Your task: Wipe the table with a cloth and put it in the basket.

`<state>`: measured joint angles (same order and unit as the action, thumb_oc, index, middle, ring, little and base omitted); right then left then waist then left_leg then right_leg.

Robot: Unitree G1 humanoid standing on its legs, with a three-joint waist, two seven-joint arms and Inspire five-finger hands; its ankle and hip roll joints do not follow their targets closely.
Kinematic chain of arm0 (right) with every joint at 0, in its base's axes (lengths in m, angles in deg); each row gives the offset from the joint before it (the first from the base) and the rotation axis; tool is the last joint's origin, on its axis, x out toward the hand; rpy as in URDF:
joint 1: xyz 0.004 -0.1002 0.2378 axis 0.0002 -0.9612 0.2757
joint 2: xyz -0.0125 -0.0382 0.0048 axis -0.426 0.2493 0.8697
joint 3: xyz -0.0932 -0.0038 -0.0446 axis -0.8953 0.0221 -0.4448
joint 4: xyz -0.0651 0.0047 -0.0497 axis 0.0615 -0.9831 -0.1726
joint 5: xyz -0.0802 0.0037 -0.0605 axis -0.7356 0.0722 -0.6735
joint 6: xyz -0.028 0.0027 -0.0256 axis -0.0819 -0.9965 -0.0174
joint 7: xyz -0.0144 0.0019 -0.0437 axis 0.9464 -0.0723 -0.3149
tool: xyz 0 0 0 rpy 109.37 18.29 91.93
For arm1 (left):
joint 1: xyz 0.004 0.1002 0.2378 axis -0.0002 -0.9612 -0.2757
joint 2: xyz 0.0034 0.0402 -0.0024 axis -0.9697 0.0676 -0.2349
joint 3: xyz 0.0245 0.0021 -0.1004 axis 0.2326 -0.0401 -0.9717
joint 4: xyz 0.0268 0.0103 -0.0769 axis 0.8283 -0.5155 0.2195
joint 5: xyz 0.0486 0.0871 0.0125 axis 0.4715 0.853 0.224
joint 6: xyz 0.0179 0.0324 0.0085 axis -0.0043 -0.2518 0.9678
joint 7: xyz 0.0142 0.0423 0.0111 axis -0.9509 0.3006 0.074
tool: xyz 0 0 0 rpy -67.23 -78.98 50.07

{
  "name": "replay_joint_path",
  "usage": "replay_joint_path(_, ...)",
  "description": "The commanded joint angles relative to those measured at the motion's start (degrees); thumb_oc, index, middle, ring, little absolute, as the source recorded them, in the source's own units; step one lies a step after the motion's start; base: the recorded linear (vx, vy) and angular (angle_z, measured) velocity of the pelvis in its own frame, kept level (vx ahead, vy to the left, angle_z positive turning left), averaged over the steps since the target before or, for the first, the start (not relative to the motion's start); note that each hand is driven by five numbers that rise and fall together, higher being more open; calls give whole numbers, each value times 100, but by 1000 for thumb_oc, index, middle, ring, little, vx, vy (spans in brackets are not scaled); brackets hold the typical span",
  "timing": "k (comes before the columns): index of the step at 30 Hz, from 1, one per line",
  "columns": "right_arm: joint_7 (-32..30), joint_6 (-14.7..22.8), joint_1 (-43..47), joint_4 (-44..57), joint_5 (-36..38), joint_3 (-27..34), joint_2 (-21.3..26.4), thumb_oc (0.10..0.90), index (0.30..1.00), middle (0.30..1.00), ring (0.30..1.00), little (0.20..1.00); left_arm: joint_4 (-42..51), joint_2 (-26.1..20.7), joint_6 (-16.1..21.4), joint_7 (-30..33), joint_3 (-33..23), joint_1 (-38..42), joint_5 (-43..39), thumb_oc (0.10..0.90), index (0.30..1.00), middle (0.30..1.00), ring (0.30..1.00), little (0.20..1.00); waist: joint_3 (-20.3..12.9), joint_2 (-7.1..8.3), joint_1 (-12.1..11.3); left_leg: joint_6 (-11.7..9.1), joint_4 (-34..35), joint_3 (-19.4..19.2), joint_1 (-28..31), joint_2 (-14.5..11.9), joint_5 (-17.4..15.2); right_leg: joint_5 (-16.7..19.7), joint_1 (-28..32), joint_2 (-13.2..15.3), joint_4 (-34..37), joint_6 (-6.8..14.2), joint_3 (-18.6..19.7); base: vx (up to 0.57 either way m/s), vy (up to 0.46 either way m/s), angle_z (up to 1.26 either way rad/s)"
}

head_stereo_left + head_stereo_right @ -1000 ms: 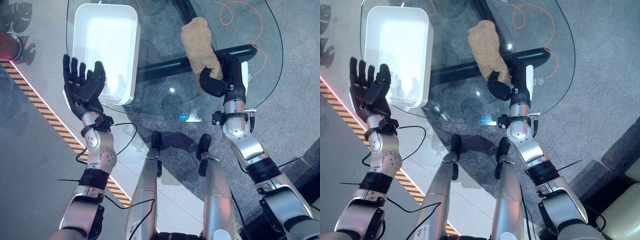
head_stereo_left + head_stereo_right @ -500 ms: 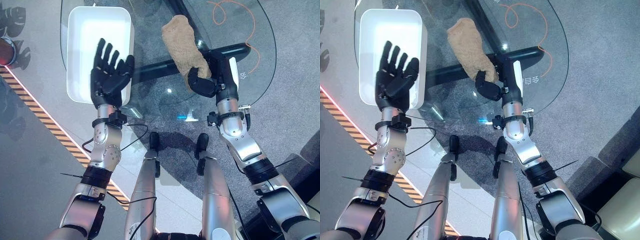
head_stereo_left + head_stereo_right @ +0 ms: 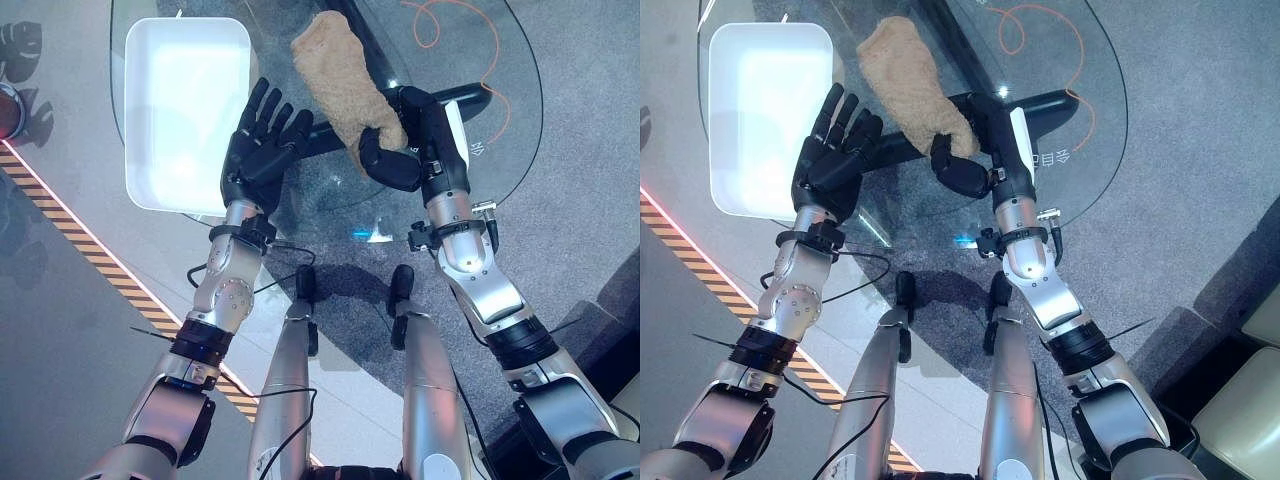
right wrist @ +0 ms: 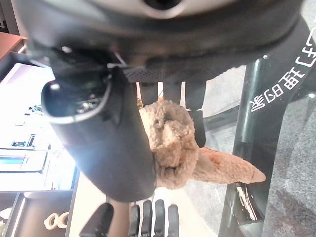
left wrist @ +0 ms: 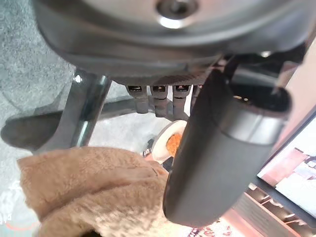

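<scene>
A tan fluffy cloth (image 3: 340, 75) is held up above the round glass table (image 3: 500, 120), its near end pinched in my right hand (image 3: 400, 160), which is shut on it; the right wrist view shows the cloth (image 4: 170, 145) bunched between thumb and fingers. My left hand (image 3: 262, 150) is raised with straight, spread fingers, palm up, just left of the cloth and not touching it. The left wrist view shows the cloth (image 5: 89, 197) close beside that hand's thumb (image 5: 217, 148). A white rectangular basket (image 3: 180, 110) sits on the table's left part, empty.
An orange line (image 3: 450, 15) loops on the glass table's right part. The table's dark base bar (image 3: 330, 130) runs under the glass. A yellow-black striped floor strip (image 3: 90, 250) runs at the left. A red object (image 3: 8, 105) sits at the left edge.
My left hand has swung right, from beside the basket's near corner to next to the cloth. The right hand has carried the cloth leftward. The camera view has also shifted.
</scene>
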<state>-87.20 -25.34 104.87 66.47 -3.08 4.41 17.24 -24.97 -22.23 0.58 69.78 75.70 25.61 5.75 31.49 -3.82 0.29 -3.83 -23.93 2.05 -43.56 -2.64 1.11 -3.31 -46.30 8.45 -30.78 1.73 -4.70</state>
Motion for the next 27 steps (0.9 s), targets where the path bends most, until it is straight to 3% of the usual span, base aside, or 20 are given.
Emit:
replay_joint_path(1,141,989,861,1347,71,71,-171,100,300,300,300,200,626,53,307,-461,-94,564,-367,800,900,900,900,900,-169,25,11,397,44,-317,156,67,-64,96,298,34,51,194,140,0,0,0)
replay_joint_path(12,320,846,1016,1372,119,-119,-280,100,300,300,300,200,713,305,434,-712,-93,795,-962,800,900,900,900,900,-169,54,48,392,92,-320,193,89,-69,117,316,28,116,199,153,0,0,0)
replay_joint_path(27,761,712,1148,1340,243,-267,-377,100,300,300,300,200,726,402,397,-866,-83,979,-1134,800,900,900,900,900,-169,67,44,381,144,-321,188,110,-45,140,310,37,166,217,142,0,0,0)
